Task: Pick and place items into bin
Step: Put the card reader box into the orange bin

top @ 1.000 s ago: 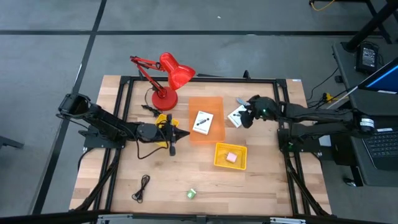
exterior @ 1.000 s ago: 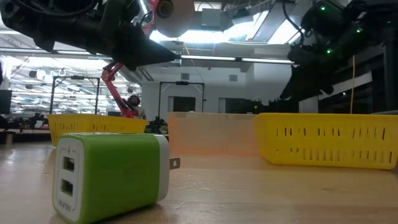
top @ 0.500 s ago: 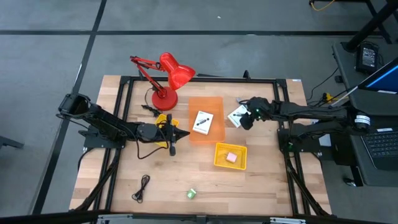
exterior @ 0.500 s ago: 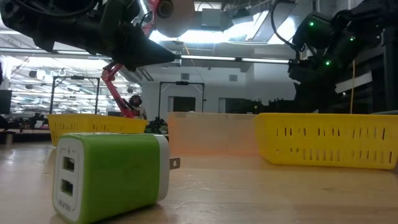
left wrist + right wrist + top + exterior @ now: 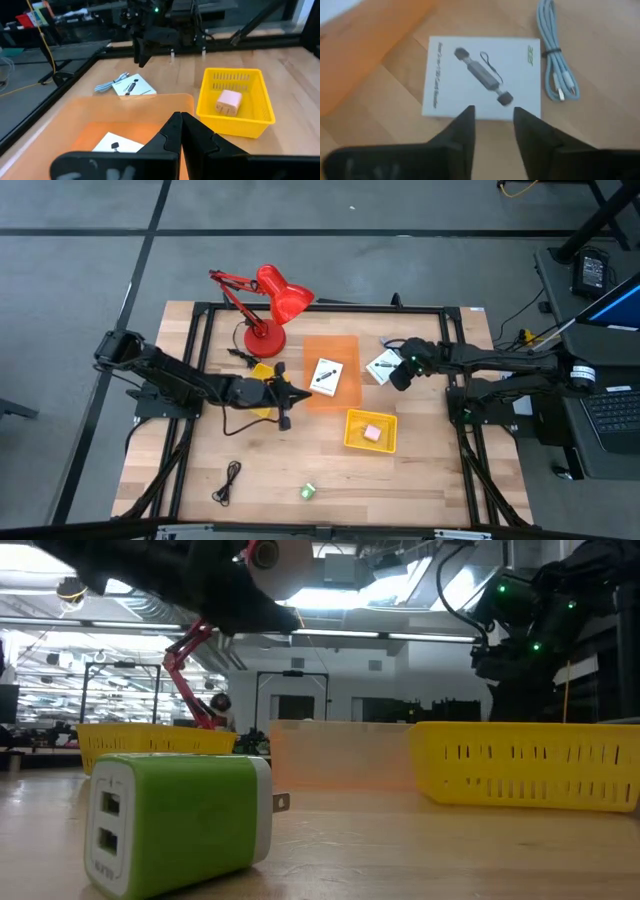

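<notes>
Orange bin (image 5: 331, 372) sits near the middle of the wooden counter (image 5: 420, 480), and one white card (image 5: 325, 375) already lies inside it. The second white card (image 5: 381, 366) lies flat on the counter just to the right of the orange bin, with a pale blue cord (image 5: 554, 54) coiled right beside it. The right claw (image 5: 400, 374) is over that card's right edge, and its two fingers (image 5: 461, 131) stand a little apart with the card's edge below the gap. I cannot tell if they touch the card.

The left claw (image 5: 284, 395) is just left of the orange bin, above the counter. Its tips are pressed together and it holds nothing.

A yellow basket (image 5: 370, 430) stands just below the orange bin on the right side, with a small pink block (image 5: 371, 433) inside. A green block (image 5: 308, 491) lies farther below the orange bin, near the counter's front edge. A black cord (image 5: 229, 480) lies to the left of that block, well apart from the bin. A red lamp (image 5: 268, 305) stands behind the orange bin, to its left.
</notes>
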